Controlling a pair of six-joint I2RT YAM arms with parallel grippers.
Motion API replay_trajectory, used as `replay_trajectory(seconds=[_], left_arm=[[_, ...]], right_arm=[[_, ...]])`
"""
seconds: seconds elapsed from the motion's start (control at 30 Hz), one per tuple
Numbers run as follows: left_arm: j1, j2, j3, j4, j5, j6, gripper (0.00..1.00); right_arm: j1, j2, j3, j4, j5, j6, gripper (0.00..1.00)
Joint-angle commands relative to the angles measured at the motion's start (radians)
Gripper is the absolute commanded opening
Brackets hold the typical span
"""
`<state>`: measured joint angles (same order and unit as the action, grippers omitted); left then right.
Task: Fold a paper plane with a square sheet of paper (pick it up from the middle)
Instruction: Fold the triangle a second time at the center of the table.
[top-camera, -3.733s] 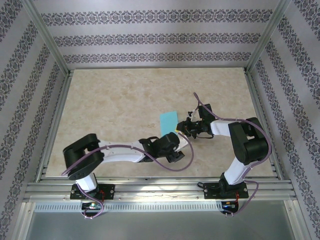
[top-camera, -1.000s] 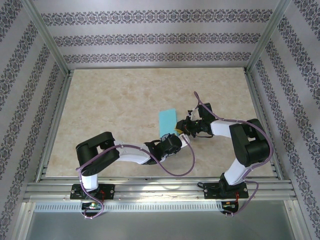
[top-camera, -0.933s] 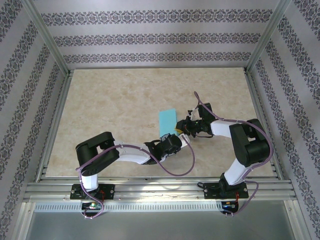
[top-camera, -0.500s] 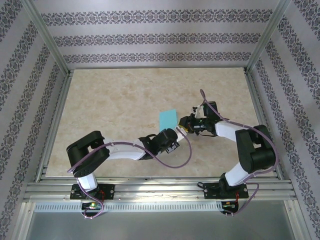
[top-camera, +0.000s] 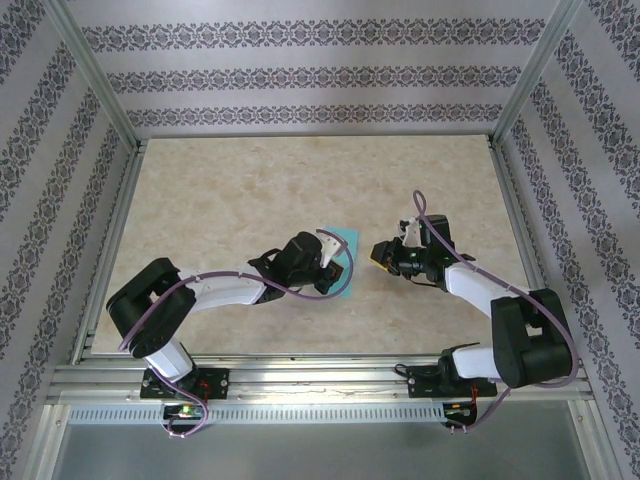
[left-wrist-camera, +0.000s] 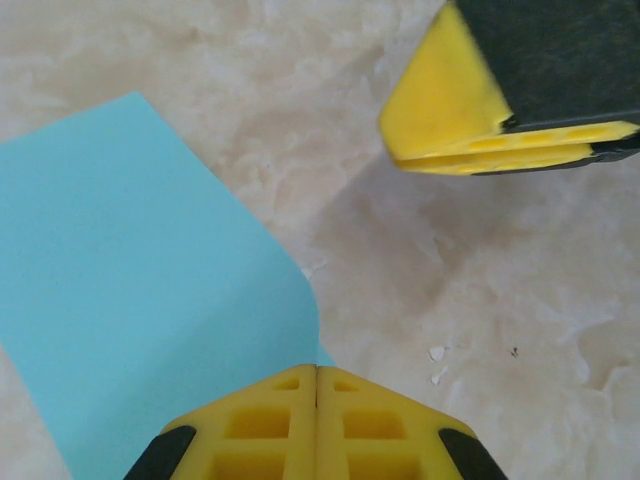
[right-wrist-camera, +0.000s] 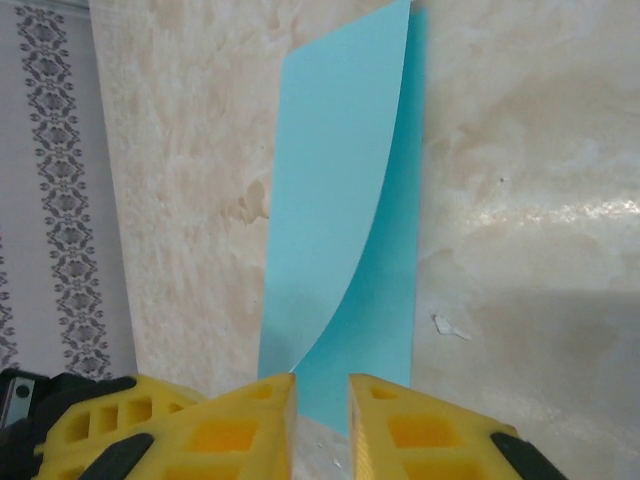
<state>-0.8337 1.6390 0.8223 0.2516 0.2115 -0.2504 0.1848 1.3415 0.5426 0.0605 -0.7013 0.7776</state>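
- The marble-patterned bench (top-camera: 200, 200) carries everything; patterned walls stand around it.
- The left arm (top-camera: 220, 290) reaches from the near left corner toward the middle of the bench. The right arm (top-camera: 490, 290) bends in from the near right corner.
- The square sheet of paper (right-wrist-camera: 330, 180) lies a little right of the bench's middle, in its nearer half. It is folded double into a long turquoise strip, and its upper layer curls up off the lower one along one long edge.
- The left gripper (left-wrist-camera: 317, 400) is over the near end of the paper with its yellow fingers pressed together. Their tips are at the paper's edge; I cannot tell whether they pinch it.
- The right gripper (right-wrist-camera: 320, 410) is just beside the paper's right edge. Its jaws are parted by a narrow slit and hold nothing.
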Motion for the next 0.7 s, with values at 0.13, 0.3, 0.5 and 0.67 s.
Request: replay_trajectory(seconds=[0.13, 0.3, 0.5, 0.67], left_arm=[[0.028, -0.005, -0.012, 0.077, 0.092, -0.106, 0.0], [0.03, 0.001, -0.01, 0.066, 0.087, -0.114, 0.0], [0.03, 0.004, -0.016, 0.059, 0.075, -0.124, 0.0], [0.029, 0.008, -0.009, 0.045, 0.068, -0.124, 0.0]], right_arm=[[0.113, 0.006, -0.006, -0.056, 0.01, -0.029, 0.07], [0.223, 0.024, -0.036, -0.029, 0.138, 0.021, 0.0], [0.27, 0.057, -0.047, 0.011, 0.155, 0.051, 0.0], [0.298, 0.103, -0.035, 0.027, 0.159, 0.061, 0.0]])
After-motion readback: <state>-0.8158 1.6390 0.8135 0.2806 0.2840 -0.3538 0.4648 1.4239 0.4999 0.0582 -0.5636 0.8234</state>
